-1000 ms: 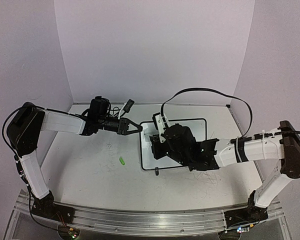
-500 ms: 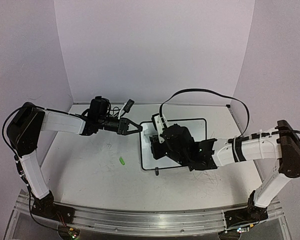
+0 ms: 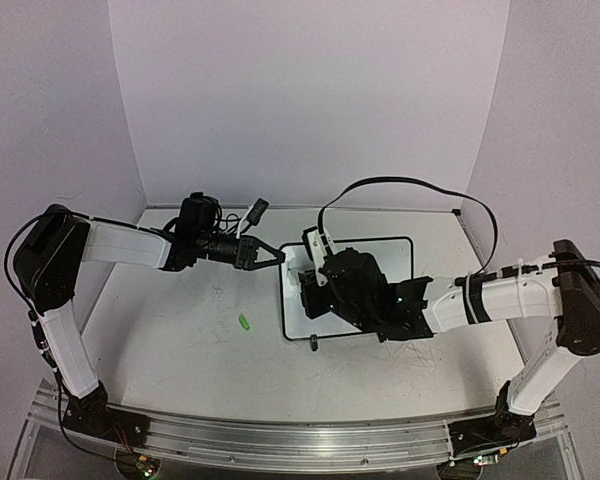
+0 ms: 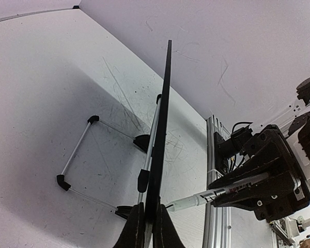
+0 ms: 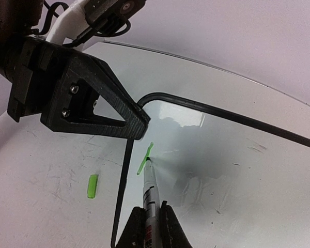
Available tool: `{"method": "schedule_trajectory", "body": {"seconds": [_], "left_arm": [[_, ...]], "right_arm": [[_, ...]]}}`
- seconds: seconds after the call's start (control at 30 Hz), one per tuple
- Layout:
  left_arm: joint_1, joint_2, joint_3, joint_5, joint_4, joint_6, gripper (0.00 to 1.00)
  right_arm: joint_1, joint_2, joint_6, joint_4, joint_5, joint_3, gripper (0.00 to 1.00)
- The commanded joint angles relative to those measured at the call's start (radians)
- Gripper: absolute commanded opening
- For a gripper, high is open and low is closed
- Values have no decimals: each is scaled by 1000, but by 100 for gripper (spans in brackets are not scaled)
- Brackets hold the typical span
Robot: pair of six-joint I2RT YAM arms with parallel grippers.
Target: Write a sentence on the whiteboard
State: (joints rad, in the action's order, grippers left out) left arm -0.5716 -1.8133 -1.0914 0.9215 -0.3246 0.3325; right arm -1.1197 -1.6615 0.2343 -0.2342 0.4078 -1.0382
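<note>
The whiteboard (image 3: 395, 262) stands upright on the table, partly behind my right arm. My left gripper (image 3: 278, 256) is shut on its upper-left corner; the left wrist view shows the board edge-on (image 4: 164, 103) between my fingers (image 4: 149, 227). My right gripper (image 5: 151, 225) is shut on a white marker (image 5: 151, 188), whose tip touches the board surface (image 5: 237, 170). Of the sentence, only one short slanted green stroke (image 5: 144, 158) shows near the left frame. The marker also shows in the left wrist view (image 4: 206, 197). My right gripper in the top view (image 3: 315, 292) is mostly hidden by its wrist.
A small green cap (image 3: 245, 322) lies on the table left of the board, also in the right wrist view (image 5: 92, 186). A wire stand (image 4: 75, 155) holds up the board. Purple walls enclose the table. An aluminium rail (image 3: 280, 435) runs along the near edge.
My right wrist has shifted slightly left in front of the board. The left arm and the board have not moved.
</note>
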Motion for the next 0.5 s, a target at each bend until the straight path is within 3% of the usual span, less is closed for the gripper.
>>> {"method": "schedule_trajectory", "body": {"seconds": [0.0,0.47], "left_arm": [[-12,43,1,38,-14,19,0],[-13,42,0,39,-14,19,0]], "right_arm": [[4,-11,11,6,36,-32,0],[4,8,36,30,79,-13,0]]}}
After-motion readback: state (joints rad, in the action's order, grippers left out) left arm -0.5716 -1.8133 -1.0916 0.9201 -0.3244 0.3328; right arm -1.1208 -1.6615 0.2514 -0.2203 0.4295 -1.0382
